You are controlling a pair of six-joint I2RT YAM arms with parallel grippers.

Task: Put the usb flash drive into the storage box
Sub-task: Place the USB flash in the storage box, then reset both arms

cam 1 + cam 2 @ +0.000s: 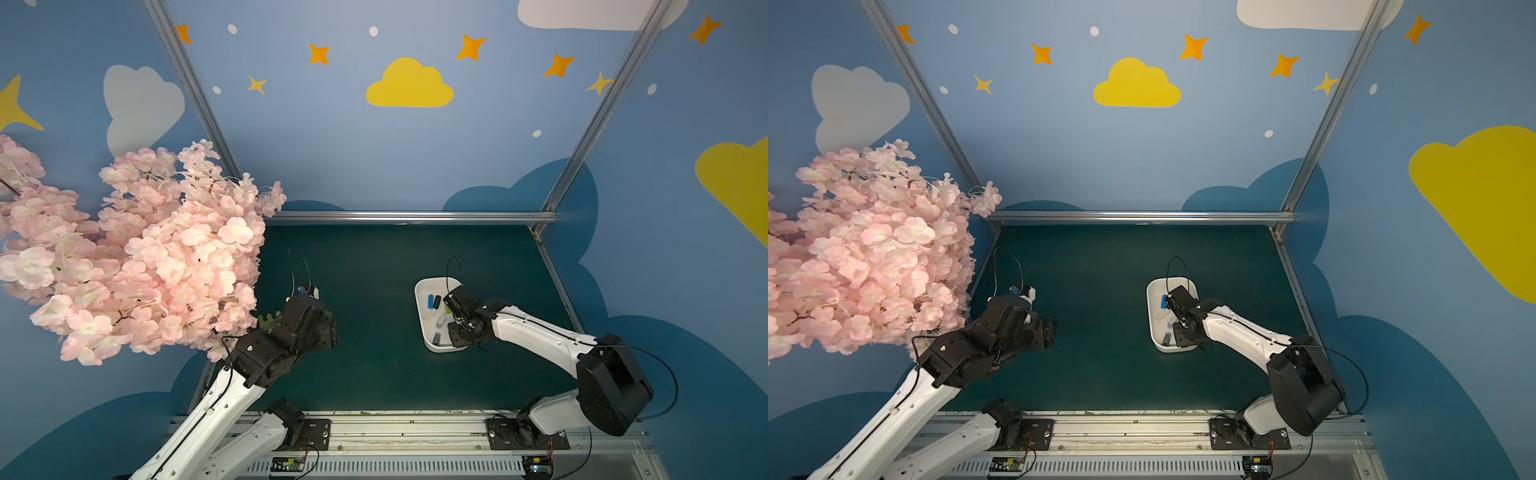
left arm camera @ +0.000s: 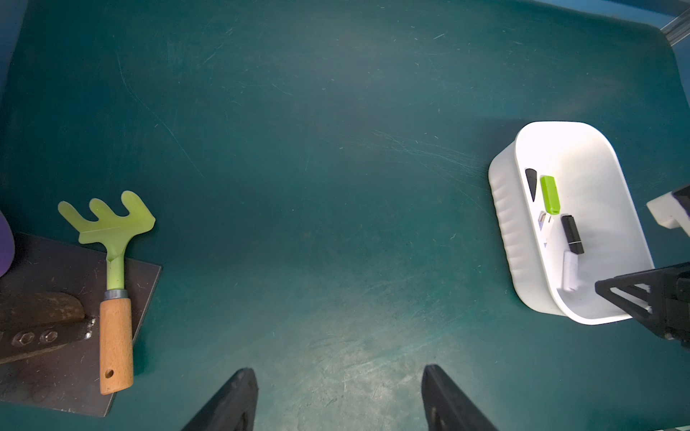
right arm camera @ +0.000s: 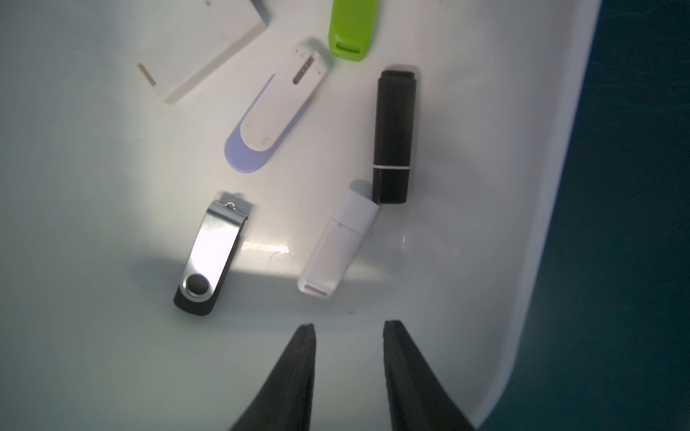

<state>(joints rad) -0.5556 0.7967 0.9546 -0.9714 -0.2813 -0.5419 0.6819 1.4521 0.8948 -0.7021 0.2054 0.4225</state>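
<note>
The left tool (image 2: 338, 369) is held apart, empty, over the bench (image 2: 336, 168). Rightward, one storage box (image 2: 504, 224) is seen; six usb flash drives (image 3: 338, 246) are counted inside in the right wrist view, below the parted, empty right tool (image 3: 350, 323).

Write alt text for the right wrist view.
The open, empty right claw hangs over the shallow white plastic storage box, where five USB flash drives lie loose: black-and-silver swivel, white capped, black capped, white-and-lavender, and lime green. A flat white rectangular piece lies beside them.
</note>
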